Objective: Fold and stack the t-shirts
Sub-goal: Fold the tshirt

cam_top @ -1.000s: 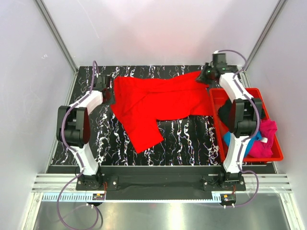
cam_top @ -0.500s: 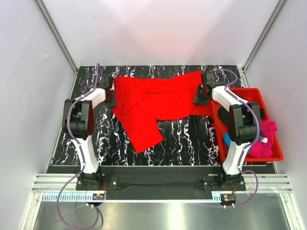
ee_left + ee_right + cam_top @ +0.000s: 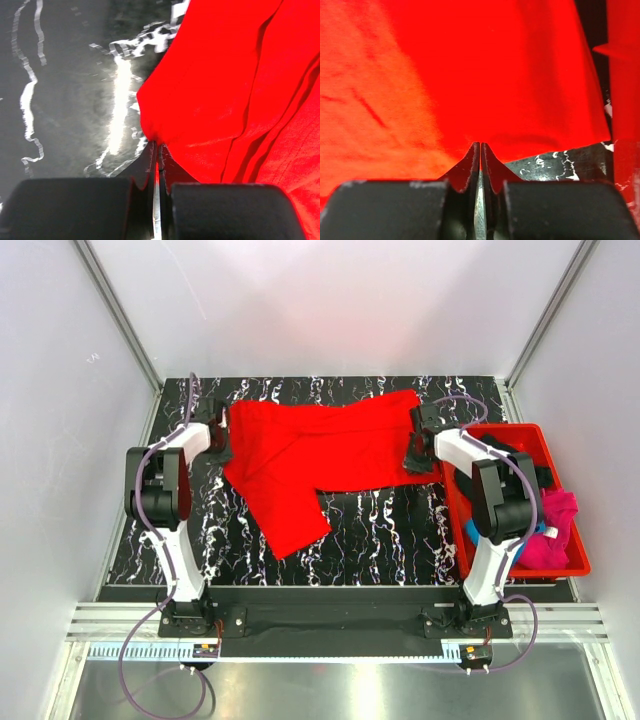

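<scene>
Left claw (image 3: 155, 145) is closed, its two tips pressed together on a pinch of the red t-shirt (image 3: 225, 90) right at the cloth's outer edge. In the overhead view this claw (image 3: 215, 435) sits at about 9 o'clock of the garment. The right claw (image 3: 480, 145) is likewise closed, with the hem nipped between its tips. From above it (image 3: 413, 455) is at about 3 o'clock of the shirt.

Between the two, the red t-shirt (image 3: 320, 445) lies spread across the far half of the bench (image 3: 380, 530), with one flap trailing toward 6 o'clock.

It looks light, limp and thin: it creases and ripples near both grips and will sag wherever it is not held. Nothing about it seems fragile or slippery, though a single-layer pinch could slide out under a hard pull. The best holds are seams, hems or corners, taken at two points well apart so the cloth hangs flat, much as the claws have it now.

Further out, at 3 to 4 o'clock, stands the red bin (image 3: 525, 428).

Counted:
- one red shirt on the bench
- one bin
- in the bin, one magenta-pink shirt (image 3: 555, 530), one blue shirt (image 3: 480, 532) and one black shirt (image 3: 468, 475), all bunched

The right arm hides part of the bin, so more could lie beneath.
</scene>
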Tool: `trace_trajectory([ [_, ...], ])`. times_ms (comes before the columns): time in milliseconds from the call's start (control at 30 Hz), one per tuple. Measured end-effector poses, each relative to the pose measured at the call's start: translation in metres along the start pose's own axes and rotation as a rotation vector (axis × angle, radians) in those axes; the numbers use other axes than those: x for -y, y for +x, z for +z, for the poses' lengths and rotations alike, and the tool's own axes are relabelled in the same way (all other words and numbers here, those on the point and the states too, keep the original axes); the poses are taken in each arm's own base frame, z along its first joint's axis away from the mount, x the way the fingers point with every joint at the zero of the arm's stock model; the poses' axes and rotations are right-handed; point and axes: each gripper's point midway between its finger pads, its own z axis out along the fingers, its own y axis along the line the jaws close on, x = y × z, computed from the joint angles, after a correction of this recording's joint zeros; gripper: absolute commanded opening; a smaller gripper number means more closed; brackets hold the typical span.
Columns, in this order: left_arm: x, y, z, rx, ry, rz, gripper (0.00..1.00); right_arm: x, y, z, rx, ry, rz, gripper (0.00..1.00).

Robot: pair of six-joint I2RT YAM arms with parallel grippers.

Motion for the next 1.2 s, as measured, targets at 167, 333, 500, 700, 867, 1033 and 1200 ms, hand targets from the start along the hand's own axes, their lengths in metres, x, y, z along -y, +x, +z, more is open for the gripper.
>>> trace_trajectory([
  [167, -0.017, 0.004, -0.006, -0.026, -0.03, -0.019, 0.0, 0.004, 0.02, 0.006, -0.017, 0.023, -0.001, 0.06],
  [333, -0.036, 0.01, -0.017, -0.035, -0.064, -0.047, 0.0, 0.014, 0.047, -0.007, -0.033, 0.029, 0.008, 0.04],
  [500, -0.049, 0.026, -0.033, -0.045, -0.087, -0.065, 0.04, 0.018, 0.075, -0.02, -0.048, 0.025, 0.025, 0.03],
  [700, -0.057, 0.042, -0.063, -0.024, -0.103, -0.097, 0.39, 0.025, 0.104, -0.047, -0.065, 0.002, 0.067, 0.07],
  [867, -0.061, 0.016, -0.077, 0.05, -0.098, -0.128, 0.47, 0.004, 0.082, -0.073, -0.001, -0.097, 0.078, 0.15],
  [1033, -0.043, -0.027, -0.071, 0.123, 0.005, -0.14, 0.47, -0.038, 0.023, -0.077, 0.089, -0.186, 0.026, 0.13],
  [1200, -0.018, -0.058, -0.039, 0.14, 0.12, -0.128, 0.5, -0.067, -0.013, -0.03, 0.104, -0.189, -0.008, 0.12],
])
